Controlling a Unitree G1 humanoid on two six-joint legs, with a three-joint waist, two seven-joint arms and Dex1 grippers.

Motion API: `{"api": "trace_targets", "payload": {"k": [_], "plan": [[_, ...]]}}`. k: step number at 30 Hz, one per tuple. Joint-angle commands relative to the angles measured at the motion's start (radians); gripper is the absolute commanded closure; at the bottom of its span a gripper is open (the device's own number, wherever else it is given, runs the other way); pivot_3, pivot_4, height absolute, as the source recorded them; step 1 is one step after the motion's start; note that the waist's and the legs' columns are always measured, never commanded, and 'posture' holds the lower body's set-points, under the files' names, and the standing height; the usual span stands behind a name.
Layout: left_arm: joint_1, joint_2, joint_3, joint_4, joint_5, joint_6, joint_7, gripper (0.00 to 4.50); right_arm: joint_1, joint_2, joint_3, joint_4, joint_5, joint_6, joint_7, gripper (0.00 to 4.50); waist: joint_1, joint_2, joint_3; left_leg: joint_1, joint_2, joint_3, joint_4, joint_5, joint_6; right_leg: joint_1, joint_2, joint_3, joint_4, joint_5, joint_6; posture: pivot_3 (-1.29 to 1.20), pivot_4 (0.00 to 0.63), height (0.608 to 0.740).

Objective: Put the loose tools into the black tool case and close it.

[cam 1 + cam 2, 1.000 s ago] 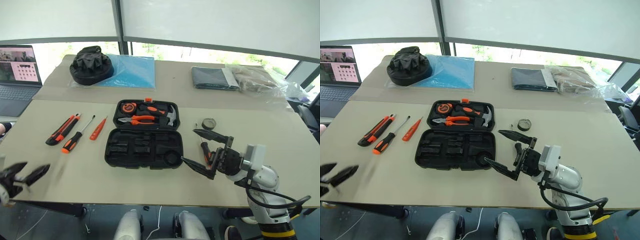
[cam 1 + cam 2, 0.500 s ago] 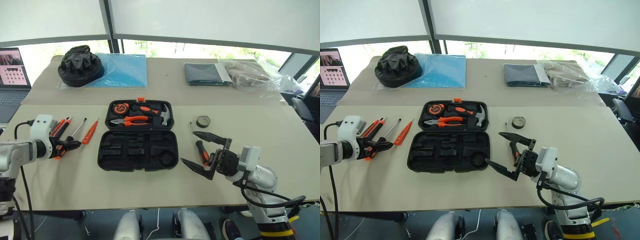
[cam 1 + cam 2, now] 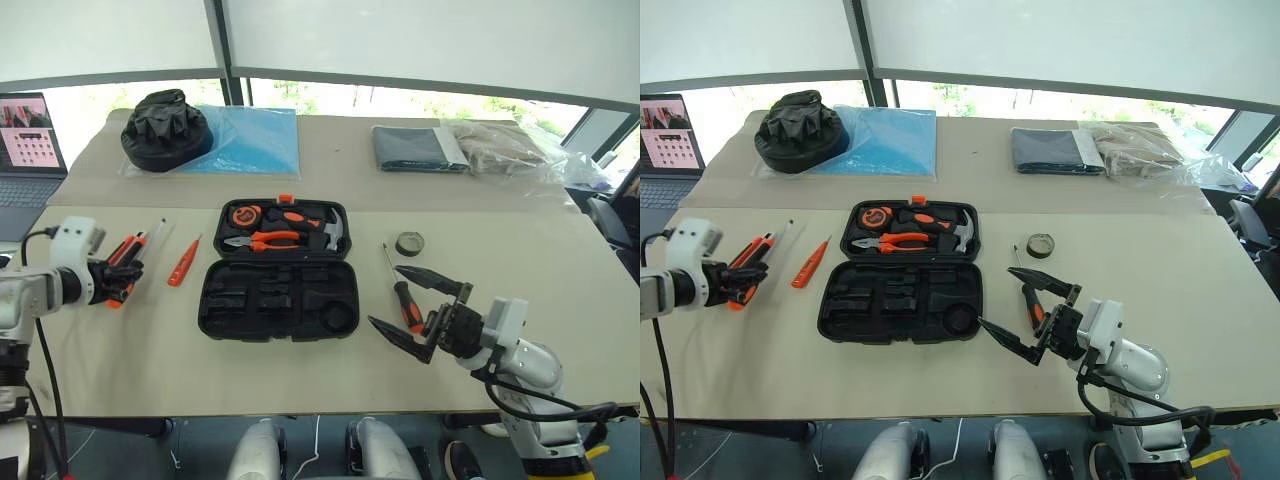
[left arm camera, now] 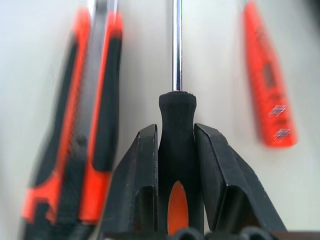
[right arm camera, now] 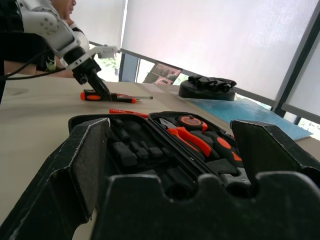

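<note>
The black tool case (image 3: 279, 270) is lying open at the middle of the table (image 3: 330, 180), its moulded front half bare while pliers (image 3: 268, 240), a hammer (image 3: 336, 231) and a tape measure (image 3: 244, 215) are sitting in the rear half. At the table's left edge the left gripper (image 4: 174, 150) is pinching the handle of a black-and-orange screwdriver (image 4: 176, 145) — fingers (image 4: 141, 175) pressing both sides of the grip, the steel shaft pointing away. The utility knife (image 4: 87, 130) is lying just beside it, and the slim orange screwdriver (image 3: 183, 262) is resting between that group and the case. The right gripper (image 3: 425, 310) is hovering with jaws spread wide and nothing in them, to the right of the case, apparently just above the second screwdriver (image 3: 403, 293) — whether it is touching is hard to tell. The small tape roll (image 3: 408, 243) is sitting beyond. A black fabric bundle (image 3: 164, 130) and a folded grey cloth (image 3: 415, 149) are lying at the far side.
</note>
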Motion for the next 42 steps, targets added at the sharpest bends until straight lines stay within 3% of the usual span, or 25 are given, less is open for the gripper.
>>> {"api": "trace_targets", "payload": {"k": [1, 3, 7, 14, 21, 31, 36, 42], "plan": [[-0.018, -0.029, -0.002, -0.164, -0.075, -0.227, -0.257, 3.86, 0.012, -0.035, -0.062, -0.045, 0.027, -0.007, -0.008, 0.00, 0.006, 0.000, 0.000, 0.000, 0.000, 0.001, 0.000, 0.000, 0.000, 0.000, -0.002, -0.001, 0.000, 0.000, 0.000, 0.00, 0.150, 0.740], [-0.048, -0.046, -0.080, -0.208, -0.065, -0.245, -0.326, 3.86, 0.015, -0.053, -0.078, -0.046, 0.037, 0.003, -0.007, 0.00, 0.009, 0.001, 0.000, 0.001, -0.002, 0.002, 0.001, -0.001, 0.002, 0.002, -0.003, -0.001, 0.000, -0.001, 0.001, 0.00, 0.150, 0.740], [-0.171, -0.100, -0.332, -0.209, 0.137, -0.339, -0.374, 3.86, 0.036, -0.100, -0.111, -0.061, 0.060, 0.043, -0.006, 0.00, 0.011, 0.001, 0.000, 0.001, -0.004, 0.006, 0.002, -0.001, 0.002, 0.003, -0.001, 0.000, 0.000, -0.001, 0.002, 0.00, 0.150, 0.740], [-0.336, -0.191, -0.544, -0.057, 0.359, -0.356, -0.367, 3.86, 0.064, -0.107, -0.111, -0.115, 0.070, 0.084, -0.030, 0.00, -0.002, 0.001, 0.000, 0.000, -0.002, 0.006, 0.002, 0.000, 0.002, 0.003, 0.004, 0.003, 0.000, -0.001, 0.002, 0.00, 0.150, 0.740], [-0.356, -0.219, -0.600, -0.054, 0.416, -0.359, -0.420, 3.86, 0.090, -0.088, -0.095, -0.148, 0.052, 0.089, -0.065, 0.00, 0.000, 0.001, 0.000, -0.001, -0.002, 0.005, 0.003, -0.001, 0.003, 0.002, 0.004, 0.002, 0.000, -0.002, 0.003, 0.00, 0.150, 0.740], [-0.387, -0.250, -0.635, 0.031, 0.576, -0.496, -0.355, 3.86, 0.103, -0.067, -0.076, -0.148, 0.041, 0.074, -0.074, 0.00, 0.004, 0.001, 0.000, -0.001, -0.002, 0.003, 0.004, -0.001, 0.003, 0.003, 0.004, 0.002, 0.000, -0.003, 0.005, 0.00, 0.150, 0.740], [-0.407, -0.256, -0.628, 0.045, 0.603, -0.520, -0.344, 3.86, 0.109, -0.064, -0.069, -0.151, 0.046, 0.076, -0.068, 0.00, 0.003, 0.001, 0.000, 0.000, -0.001, 0.003, 0.006, 0.000, 0.003, 0.004, 0.004, 0.002, 0.001, -0.004, 0.008, 0.00, 0.150, 0.740], [-0.425, -0.290, -0.583, -0.021, 0.537, -0.461, -0.381, 3.86, 0.119, -0.068, -0.063, -0.160, 0.060, 0.090, -0.065, 0.00, 0.005, 0.001, 0.000, -0.002, -0.001, 0.001, 0.006, 0.001, 0.003, 0.003, 0.004, 0.002, 0.001, -0.004, 0.009, 0.00, 0.150, 0.740]]}}
